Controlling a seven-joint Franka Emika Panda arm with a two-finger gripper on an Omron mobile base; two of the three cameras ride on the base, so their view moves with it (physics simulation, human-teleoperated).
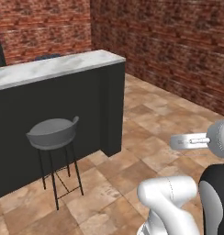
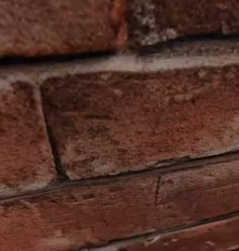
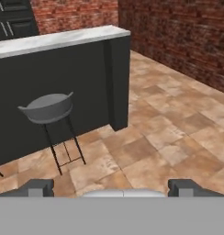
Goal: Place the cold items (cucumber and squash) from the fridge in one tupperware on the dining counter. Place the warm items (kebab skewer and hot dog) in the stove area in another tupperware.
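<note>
The dining counter [image 1: 54, 67] has a pale marble top on a black body and runs across the left half of the left base view. In the hand view the dining counter [image 3: 63, 39] stands ahead and to the left, and what shows of its top is bare. My gripper [image 3: 113, 188] is open, its two dark fingertips [image 3: 40, 187] far apart at the bottom with nothing between them. It hangs over the tiled floor, well short of the counter. The cucumber, squash, kebab skewer, hot dog and tupperware are out of view.
A grey bar stool [image 1: 52, 133] on thin black legs stands against the counter's front, also the stool [image 3: 47, 108] in the hand view. A brick wall [image 1: 178, 41] runs along the right, and a brick wall [image 2: 119, 125] is very close in the right base view. Tiled floor [image 3: 169, 124] lies open to the right.
</note>
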